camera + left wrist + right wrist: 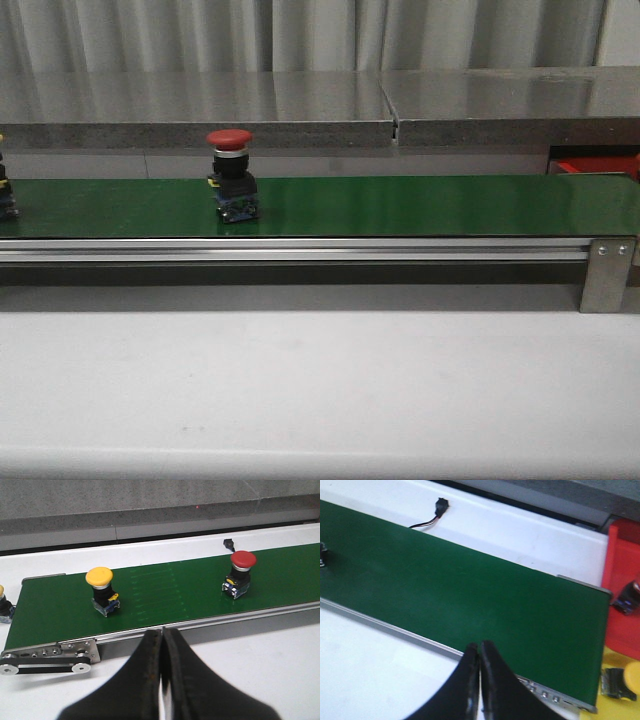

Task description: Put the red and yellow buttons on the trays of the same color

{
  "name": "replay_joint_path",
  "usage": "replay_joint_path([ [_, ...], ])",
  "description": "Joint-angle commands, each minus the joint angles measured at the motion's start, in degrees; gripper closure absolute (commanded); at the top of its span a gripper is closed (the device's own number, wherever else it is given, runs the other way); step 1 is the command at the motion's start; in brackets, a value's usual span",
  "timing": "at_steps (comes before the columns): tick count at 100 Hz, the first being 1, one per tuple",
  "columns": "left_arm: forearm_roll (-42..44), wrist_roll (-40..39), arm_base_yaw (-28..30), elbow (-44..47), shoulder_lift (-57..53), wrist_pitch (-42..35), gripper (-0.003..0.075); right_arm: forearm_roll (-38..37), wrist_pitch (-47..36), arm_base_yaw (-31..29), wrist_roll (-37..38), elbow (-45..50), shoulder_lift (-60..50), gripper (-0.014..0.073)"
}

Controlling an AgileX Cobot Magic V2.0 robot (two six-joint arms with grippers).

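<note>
A red button (230, 170) stands upright on the green conveyor belt (400, 205), left of the middle; it also shows in the left wrist view (241, 572). A yellow button (102, 590) stands on the belt further left; only its edge (5, 195) shows in the front view. A second yellow button (4, 607) is partly cut off at the belt's left end. My left gripper (162, 632) is shut and empty over the white table, before the belt. My right gripper (479, 647) is shut and empty near the belt's right end. The red tray (620, 580) holds a button (627, 597); the yellow tray (615, 707) holds a yellow button (622, 680).
A white table (320, 390) lies in front of the belt's metal rail (300, 250). A grey shelf (320, 105) runs behind the belt. A black cable plug (440, 507) lies on the white surface behind the belt. The red tray's corner (595, 165) shows at far right.
</note>
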Motion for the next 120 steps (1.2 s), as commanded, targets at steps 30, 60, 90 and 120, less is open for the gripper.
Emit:
replay_joint_path([
  [30,-1.05,-0.54,-0.52,-1.35,0.10,-4.21,0.0741,-0.36,9.80,10.58,-0.34,-19.58,15.31,-0.0021],
  [60,-1.05,-0.54,-0.52,-1.35,0.10,-4.21,0.0741,2.48,15.31,15.97,-0.34,-30.93,25.65,-0.0019],
  [90,-1.05,-0.54,-0.52,-1.35,0.10,-4.21,0.0741,5.89,13.77,17.51,-0.29,-38.05,35.47,-0.0019],
  [120,-1.05,-0.54,-0.52,-1.35,0.10,-4.21,0.0741,6.54,7.66,17.51,-0.29,-38.62,40.29,-0.0019],
])
